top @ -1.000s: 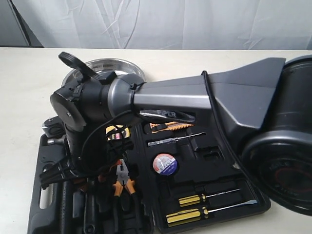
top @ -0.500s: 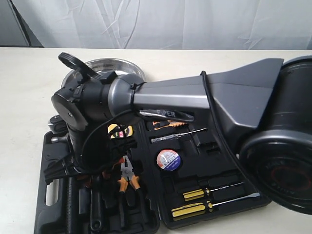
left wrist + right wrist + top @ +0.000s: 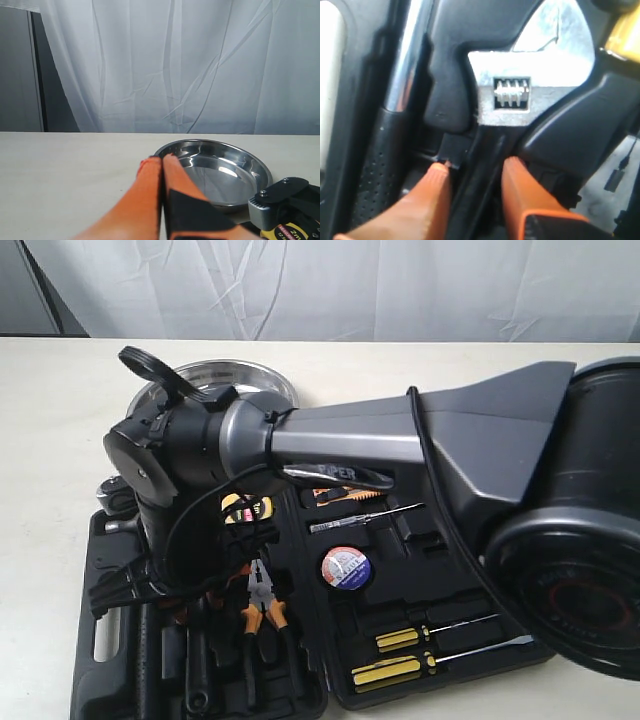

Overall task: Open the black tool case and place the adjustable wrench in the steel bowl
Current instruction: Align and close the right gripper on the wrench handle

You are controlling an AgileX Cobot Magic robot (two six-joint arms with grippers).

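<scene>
right arm [image 3: 340,440]: reaches over the case from its right side, wrist bent down above the left half
case [image 3: 395,585]: black, lying open and flat on the table, tools in its moulded recesses
bowl [image 3: 245,380]: shiny steel, on the table just behind the case's left half
right claw [image 3: 476,167]: down in the case's left half, orange fingers apart, one on each side of the wrench's black handle, not clamped on it
left claw [image 3: 161,159]: orange fingers pressed together, gripping nothing, held well above the table, pointing at the bowl
wrench [image 3: 520,90]: in its recess in the case's left half, silver head showing, beside the hammer [image 3: 412,55]
pliers [image 3: 262,605]: orange handles, case's left half, near the hinge
screwdrivers [image 3: 385,675]: two, yellow handles, case's front right
tape roll [image 3: 341,570]: case's right half, near the hinge
</scene>
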